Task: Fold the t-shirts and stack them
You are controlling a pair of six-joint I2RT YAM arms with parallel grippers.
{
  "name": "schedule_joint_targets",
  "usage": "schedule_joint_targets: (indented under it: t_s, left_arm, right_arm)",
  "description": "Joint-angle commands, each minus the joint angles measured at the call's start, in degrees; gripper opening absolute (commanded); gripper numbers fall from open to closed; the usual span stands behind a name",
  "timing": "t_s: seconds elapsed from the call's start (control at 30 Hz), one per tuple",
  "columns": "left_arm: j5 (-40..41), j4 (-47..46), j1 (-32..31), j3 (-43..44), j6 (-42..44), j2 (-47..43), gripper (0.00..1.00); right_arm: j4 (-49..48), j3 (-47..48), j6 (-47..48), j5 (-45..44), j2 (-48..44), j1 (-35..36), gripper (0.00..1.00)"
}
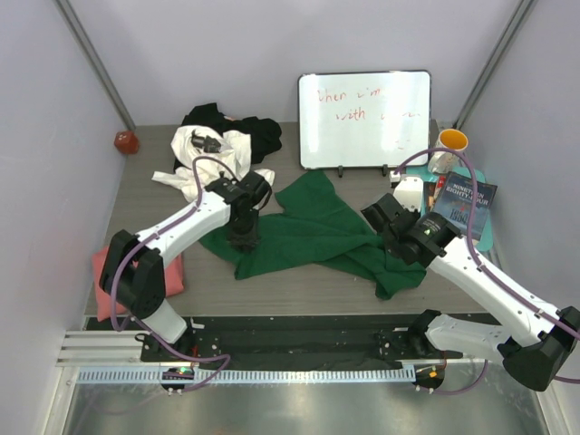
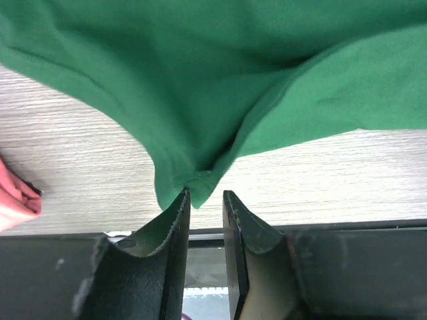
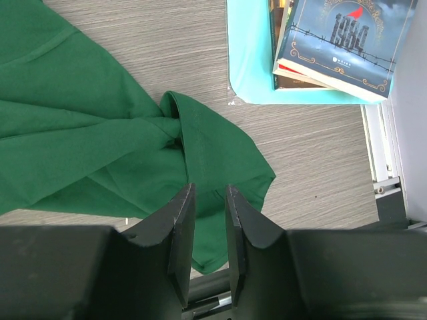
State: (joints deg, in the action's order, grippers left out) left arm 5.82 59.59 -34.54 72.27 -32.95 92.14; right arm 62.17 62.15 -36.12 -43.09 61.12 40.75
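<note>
Green t-shirt: lay at centre of table, unfolded, spread loose, creased. Cloth bunched and twisted into ridge toward right end.
Left gripper: sat at shirt's left corner, fingers slightly parted, hem corner below the fingertips, nothing between them.
Right gripper: hung over shirt's right end, fingers narrowly parted, no cloth seen pinched.
White t-shirt, black t-shirt: lay heaped together, back left.
Pink t-shirt: lay folded at near left edge, partly hidden by left arm.

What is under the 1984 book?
The 1984 book lies on another book, only its edge showing, both on the teal mat. That lower cover is hidden.
</note>
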Motion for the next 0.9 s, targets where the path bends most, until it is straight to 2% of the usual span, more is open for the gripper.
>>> schedule_joint_targets:
  t_s: [0.0,0.1,0.2,0.27,0.3,0.7,0.87]
  left_arm:
    - [-2.22,-1.67,-0.17,-0.90,0.69,0.32,0.27]
    - [-3.10,-2.29,-0.08,-1.69,0.69,0.67,0.24]
    - [-3.10,-2.55,-0.17,-1.87,0.61,0.76,0.09]
    - [-2.75,-2.46,-0.08,-1.69,0.61,0.85,0.07]
    - [-2.57,-2.38,-0.17,-1.61,0.52,0.85,0.01]
    - [1.38,-2.38,-0.17,-1.08,-0.36,-0.73,0.00]
    - [4.71,-0.97,-0.17,2.43,-0.19,-1.70,0.00]
  right_arm:
    - [-1.00,2.45,1.05,-1.03,-0.30,-0.06,0.29]
    - [-1.18,2.45,1.14,-1.03,-0.39,-0.15,0.29]
    - [-1.26,2.45,1.23,-1.03,-0.65,-0.15,0.29]
    - [-1.35,2.27,1.40,-1.21,-0.74,-0.15,0.29]
    - [-1.35,2.27,1.49,-1.21,-0.74,-0.15,0.29]
    - [-1.44,1.84,1.40,-1.65,-1.27,-0.06,0.29]
    - [-1.44,1.75,1.31,-1.38,-0.83,-0.15,0.29]
